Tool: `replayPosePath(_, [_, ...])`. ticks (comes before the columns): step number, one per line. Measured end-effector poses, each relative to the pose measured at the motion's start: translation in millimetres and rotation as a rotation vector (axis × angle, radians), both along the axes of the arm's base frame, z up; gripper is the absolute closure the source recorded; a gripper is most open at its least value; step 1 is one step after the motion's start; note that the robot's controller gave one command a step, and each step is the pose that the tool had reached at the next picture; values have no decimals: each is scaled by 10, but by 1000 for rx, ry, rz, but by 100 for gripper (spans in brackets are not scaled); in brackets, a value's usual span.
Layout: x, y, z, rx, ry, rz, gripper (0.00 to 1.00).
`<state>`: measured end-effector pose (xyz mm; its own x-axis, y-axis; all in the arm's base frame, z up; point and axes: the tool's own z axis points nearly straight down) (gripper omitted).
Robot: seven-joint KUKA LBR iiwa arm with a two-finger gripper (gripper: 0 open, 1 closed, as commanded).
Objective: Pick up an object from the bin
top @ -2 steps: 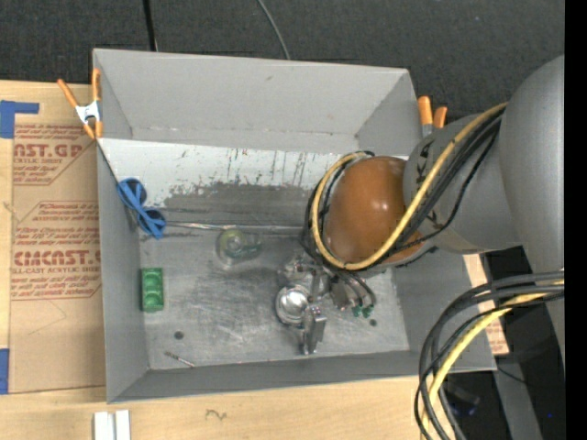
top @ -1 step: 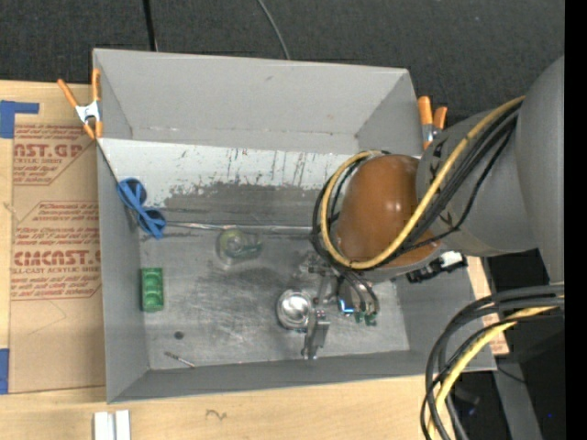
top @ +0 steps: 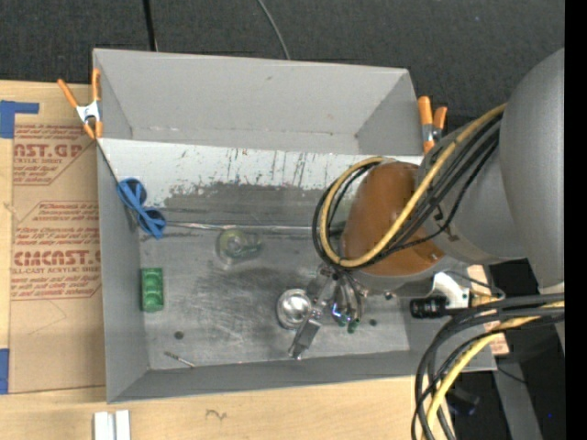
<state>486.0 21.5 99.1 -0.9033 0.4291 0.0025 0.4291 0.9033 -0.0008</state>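
Showing the gripper (top: 337,306) low over the near right floor of the grey metal bin (top: 248,90), just beside, perhaps touching, a shiny silver rounded piece (top: 293,308) with a short stem pointing toward the near wall. Grip width impossible to tell, likewise any hold on a thing. Lying well apart: a clear glassy lump (top: 237,244) mid-floor, a green block (top: 151,289) at the left, a blue strap-like thing (top: 142,207) against the left wall. Risking a slip: smooth, rounded metal likely to squirt sideways or roll away under an off-centre close, or to be nudged toward the near wall. Risking, too, a scrape on the bin floor from so low a stance. Finding no legible lettering or brand on anything inside the bin.
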Motion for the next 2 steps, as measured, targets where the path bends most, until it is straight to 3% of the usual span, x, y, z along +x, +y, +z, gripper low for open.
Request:
replayPosePath(1, [-8, 162, -261, -4, -18, 242, 0])
replayPosePath(2, [-9, 81, -267, 2, -14, 115, 0])
